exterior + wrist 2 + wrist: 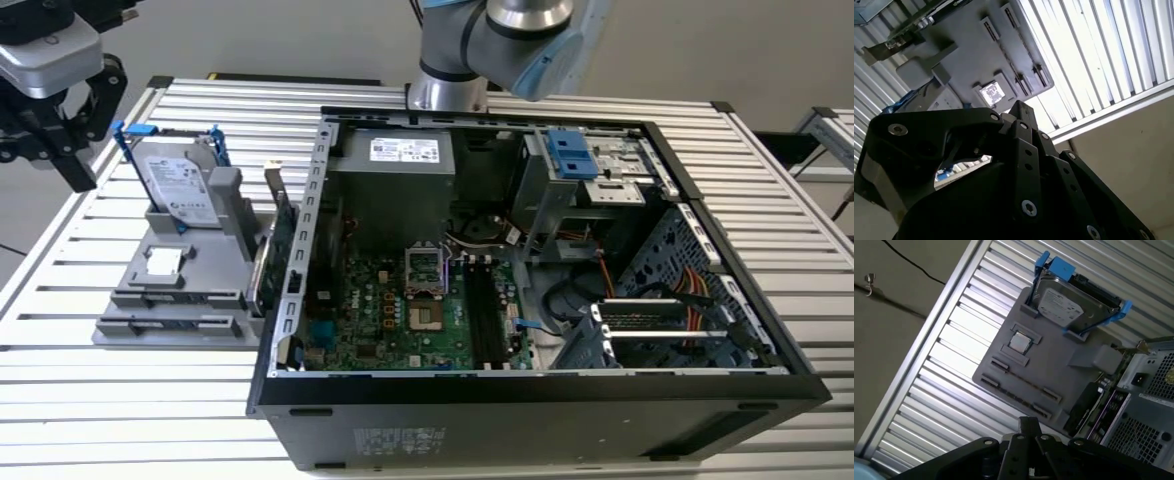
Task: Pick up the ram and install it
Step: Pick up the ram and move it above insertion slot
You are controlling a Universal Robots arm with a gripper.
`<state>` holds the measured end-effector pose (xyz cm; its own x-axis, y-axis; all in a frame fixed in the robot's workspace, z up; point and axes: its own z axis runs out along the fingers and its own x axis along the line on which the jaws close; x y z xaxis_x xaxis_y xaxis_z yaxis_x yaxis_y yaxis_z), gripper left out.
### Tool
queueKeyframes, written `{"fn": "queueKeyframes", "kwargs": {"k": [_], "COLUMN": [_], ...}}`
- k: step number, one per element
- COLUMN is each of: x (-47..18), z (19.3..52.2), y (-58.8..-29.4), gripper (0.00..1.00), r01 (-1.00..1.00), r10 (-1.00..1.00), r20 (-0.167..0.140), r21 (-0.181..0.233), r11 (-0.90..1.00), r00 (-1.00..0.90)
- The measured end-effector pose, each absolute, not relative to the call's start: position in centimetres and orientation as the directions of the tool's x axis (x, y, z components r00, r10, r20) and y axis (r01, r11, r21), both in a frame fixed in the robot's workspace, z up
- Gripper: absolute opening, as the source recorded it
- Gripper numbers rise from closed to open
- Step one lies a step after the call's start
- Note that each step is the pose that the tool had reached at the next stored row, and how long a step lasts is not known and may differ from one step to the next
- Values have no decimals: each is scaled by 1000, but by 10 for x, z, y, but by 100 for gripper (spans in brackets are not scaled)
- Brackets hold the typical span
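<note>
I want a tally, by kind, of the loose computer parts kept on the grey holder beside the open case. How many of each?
hard drive: 1
square chip: 1
circuit card: 1
RAM stick: 2
Total: 5

The holder (200, 280) (bearing the hard drive (180, 185)) sits at the exterior view's left of the case (534, 420).

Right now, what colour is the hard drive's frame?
Blue frame; shows best in the first wrist view.
</note>
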<state>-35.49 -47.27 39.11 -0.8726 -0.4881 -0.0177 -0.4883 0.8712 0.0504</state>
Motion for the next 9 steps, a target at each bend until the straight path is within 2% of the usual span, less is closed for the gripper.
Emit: {"fn": "queueKeyframes", "kwargs": {"k": [9], "x": [-355], "z": [391], "y": [-473], "gripper": [0], "r01": [-530], "r10": [-530], "r20": [-18], "r21": [50], "r11": [847], "r00": [-848]}}
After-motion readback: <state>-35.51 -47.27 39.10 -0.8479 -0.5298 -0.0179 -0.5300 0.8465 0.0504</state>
